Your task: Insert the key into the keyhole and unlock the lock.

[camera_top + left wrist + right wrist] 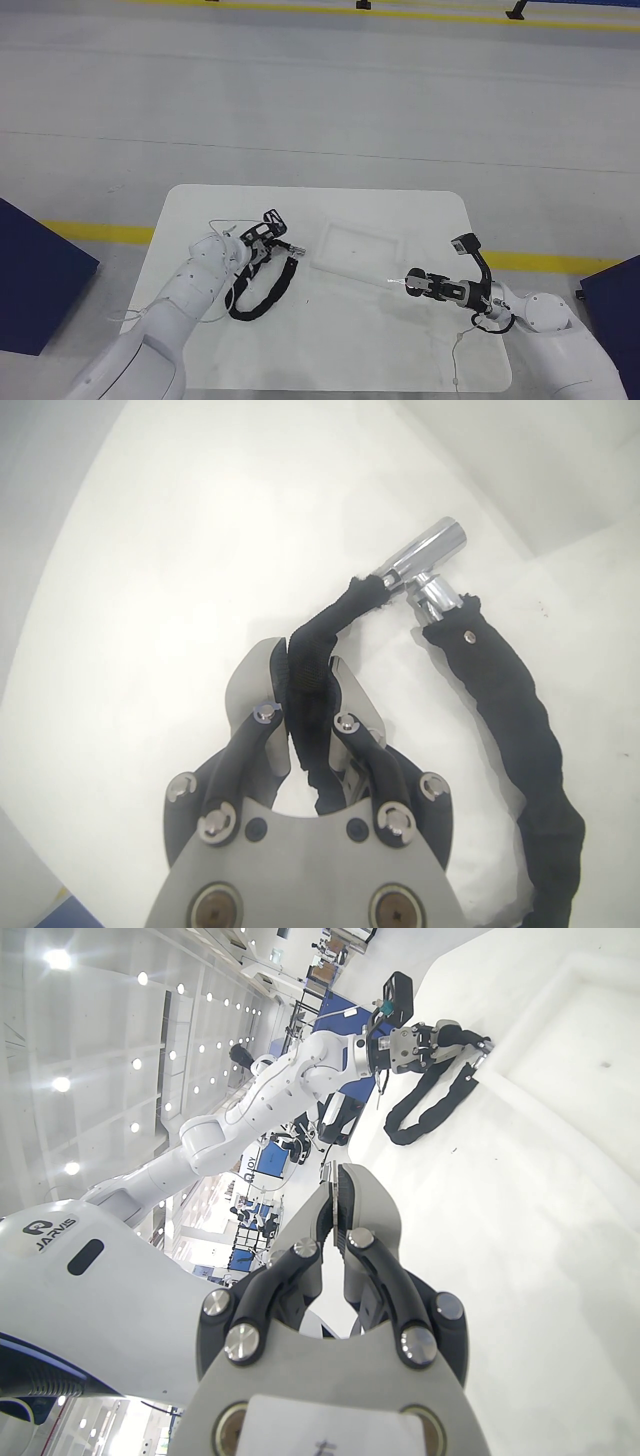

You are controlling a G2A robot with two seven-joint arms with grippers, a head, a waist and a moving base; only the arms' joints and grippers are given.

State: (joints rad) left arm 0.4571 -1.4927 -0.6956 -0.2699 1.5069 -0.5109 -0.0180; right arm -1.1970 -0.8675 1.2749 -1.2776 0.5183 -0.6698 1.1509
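On the white tabletop [330,350] the lock [502,695] is a chain in a black fabric sleeve, lying in a loose loop towards the left arm's side. The left pincer [307,655] is clamped on the sleeve close to one of its ends, the black cloth bunched between the two metal fingers [245,685] and running back towards the wrist. Just past that grip the sleeve ends at the chrome barrel [427,550] of the lock, which stands clear of the pincer, raised at a slant with its open end pointing away from the wrist. A second chrome stub [435,597] meets the barrel from the side and carries the sleeve's other end, which trails off across the tabletop and curves back round. In the top view the barrel end lies near the edge of a shallow white tray [365,245] set in the middle of the tabletop. The right pincer [336,1178] is well apart from the lock, on the opposite side of the tray, turned on its side and pointing across at the left arm. Its fingers are pressed together on a thin sliver of metal, the key [326,1174], which pokes out a little at the tips; its shape is too small to make out
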